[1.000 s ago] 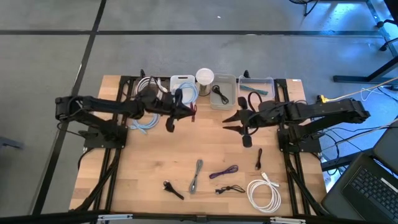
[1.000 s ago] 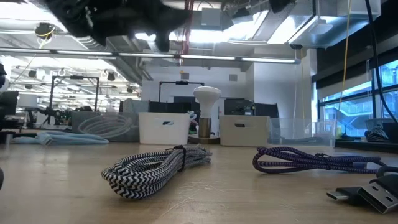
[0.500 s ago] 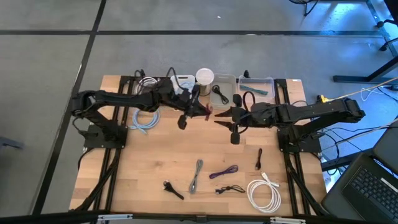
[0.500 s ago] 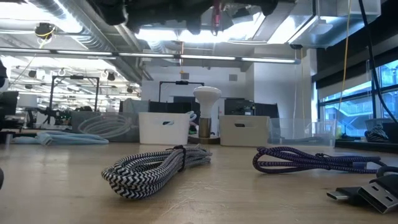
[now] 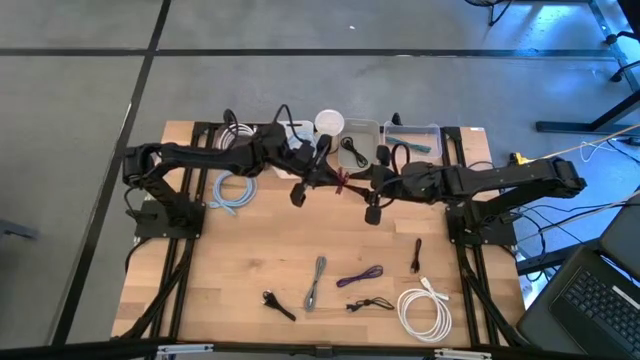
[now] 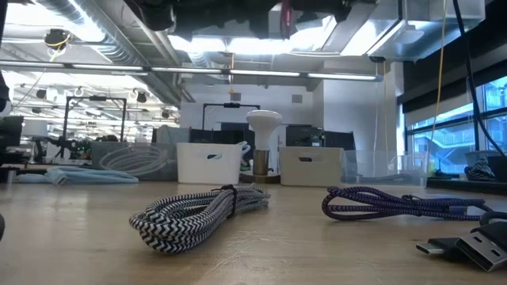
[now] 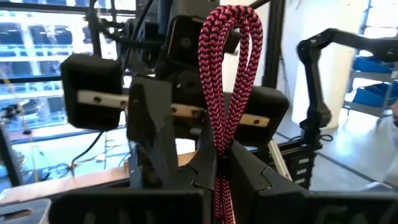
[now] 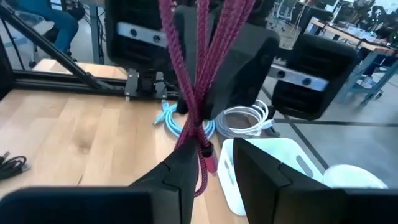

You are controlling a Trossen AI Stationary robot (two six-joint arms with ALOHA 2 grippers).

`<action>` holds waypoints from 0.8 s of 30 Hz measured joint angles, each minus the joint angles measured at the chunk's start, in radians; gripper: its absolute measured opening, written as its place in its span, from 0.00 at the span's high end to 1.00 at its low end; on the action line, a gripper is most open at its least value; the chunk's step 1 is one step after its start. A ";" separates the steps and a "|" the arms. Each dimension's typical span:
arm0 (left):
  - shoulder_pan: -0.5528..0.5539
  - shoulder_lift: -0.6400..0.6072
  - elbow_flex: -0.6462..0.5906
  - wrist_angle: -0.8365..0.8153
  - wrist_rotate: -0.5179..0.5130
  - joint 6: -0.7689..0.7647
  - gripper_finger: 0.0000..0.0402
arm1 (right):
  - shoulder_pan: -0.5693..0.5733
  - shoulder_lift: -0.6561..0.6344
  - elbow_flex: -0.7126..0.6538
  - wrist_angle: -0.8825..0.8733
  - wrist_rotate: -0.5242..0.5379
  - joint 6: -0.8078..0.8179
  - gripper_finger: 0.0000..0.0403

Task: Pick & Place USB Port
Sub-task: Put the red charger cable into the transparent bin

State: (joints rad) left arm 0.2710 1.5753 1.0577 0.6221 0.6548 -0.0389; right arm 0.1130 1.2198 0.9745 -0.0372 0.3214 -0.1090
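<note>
two dark, matte-black jointed arms, black cables along the links, angular black fingers (image 7: 249, 171)

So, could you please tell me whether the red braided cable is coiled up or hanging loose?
Folded into a looped bundle, pinched by the shut left pincer above the table.

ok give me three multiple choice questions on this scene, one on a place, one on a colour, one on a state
1. Where is the braided cable that the jaws hold?
A. flat on the table
B. in the air between both grippers
C. in a white bin

2. What colour is that cable?
A. red and black
B. white
C. light blue

3. How do the left gripper's jaws stand?
A. wide open
B. shut on the cable
C. out of view

Answers:
1 B: the high view shows it between the left gripper and the right gripper, above the table.
2 A: both wrist views show a red and black weave.
3 B: the left wrist view shows the jaws pinching it.
</note>
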 joint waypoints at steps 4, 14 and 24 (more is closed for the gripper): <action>0.001 0.000 0.016 -0.002 0.026 0.000 0.97 | 0.000 0.011 0.000 0.026 -0.005 -0.004 0.74; 0.013 -0.002 0.019 -0.042 0.025 0.016 0.97 | 0.000 0.020 0.000 0.031 -0.008 -0.001 0.74; 0.013 -0.002 0.020 -0.049 0.020 0.016 0.96 | 0.000 0.020 0.000 0.034 -0.008 0.008 0.99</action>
State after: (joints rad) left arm 0.2842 1.5738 1.0775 0.5732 0.6749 -0.0231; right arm 0.1131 1.2400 0.9741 -0.0034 0.3133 -0.1010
